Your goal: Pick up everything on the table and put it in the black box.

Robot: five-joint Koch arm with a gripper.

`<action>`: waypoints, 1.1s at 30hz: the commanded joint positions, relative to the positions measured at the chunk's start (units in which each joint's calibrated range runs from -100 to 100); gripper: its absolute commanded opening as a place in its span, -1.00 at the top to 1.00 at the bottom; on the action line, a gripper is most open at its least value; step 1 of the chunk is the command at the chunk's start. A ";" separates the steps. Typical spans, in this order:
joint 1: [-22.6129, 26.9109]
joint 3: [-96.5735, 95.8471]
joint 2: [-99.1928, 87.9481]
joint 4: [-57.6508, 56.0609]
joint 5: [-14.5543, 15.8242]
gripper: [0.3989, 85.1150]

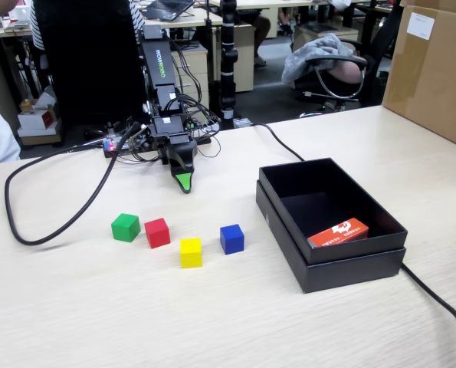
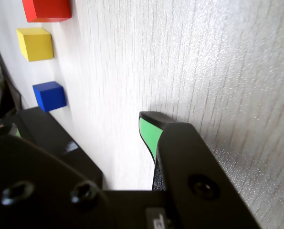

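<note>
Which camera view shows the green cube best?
The fixed view: the green cube sits whole and unobstructed on the table, left of the red cube. The wrist view does not show it; only the red, yellow and blue cubes appear there.

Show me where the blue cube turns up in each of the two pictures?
Fixed view: the blue cube sits at the right end of the cube row, nearest the black box.
Wrist view: the blue cube is at the left edge, below the yellow cube.
Shared landmark: the yellow cube beside it.
</note>
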 commanded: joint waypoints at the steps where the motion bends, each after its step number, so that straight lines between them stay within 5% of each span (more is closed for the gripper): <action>1: 0.73 -0.29 -0.05 -2.74 0.10 -0.12; 33: 0.10 1.06 -0.05 -4.47 -0.15 -0.13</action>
